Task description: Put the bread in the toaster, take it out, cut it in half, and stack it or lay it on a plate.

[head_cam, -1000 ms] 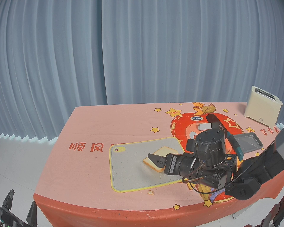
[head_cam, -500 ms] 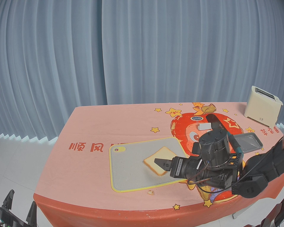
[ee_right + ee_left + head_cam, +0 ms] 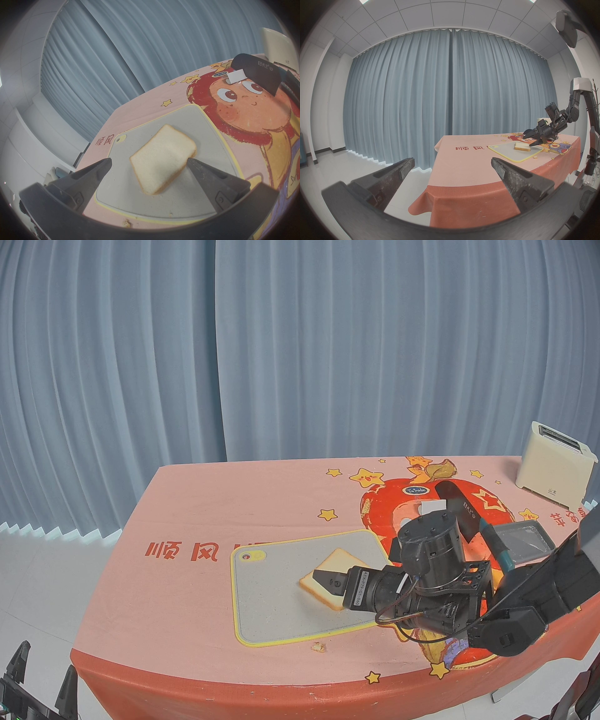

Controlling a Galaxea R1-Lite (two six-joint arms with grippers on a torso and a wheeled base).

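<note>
Lying flat on the cutting board (image 3: pixel 269 602), toward its right edge, is the bread (image 3: pixel 336 560). The right gripper (image 3: pixel 326 585) is low over it with fingers spread. One fingertip (image 3: pixel 195 167) seems to touch the crust, though contact is hard to confirm. The left gripper (image 3: pixel 451 162), also spread, hangs off the table's (image 3: pixel 206 502) near left corner. The toaster (image 3: pixel 555 466) stands at the far right corner.

Cream bread (image 3: pixel 340 557) with a golden-brown crust on a grey cutting board (image 3: pixel 269 596) edged in yellow. The salmon-pink tablecloth (image 3: pixel 206 515) carries red lettering, yellow stars and a red cartoon apple. The toaster (image 3: pixel 555 472) is cream, the knife (image 3: pixel 465 512) black with a teal handle, and the curtain (image 3: pixel 187 352) blue-grey.
</note>
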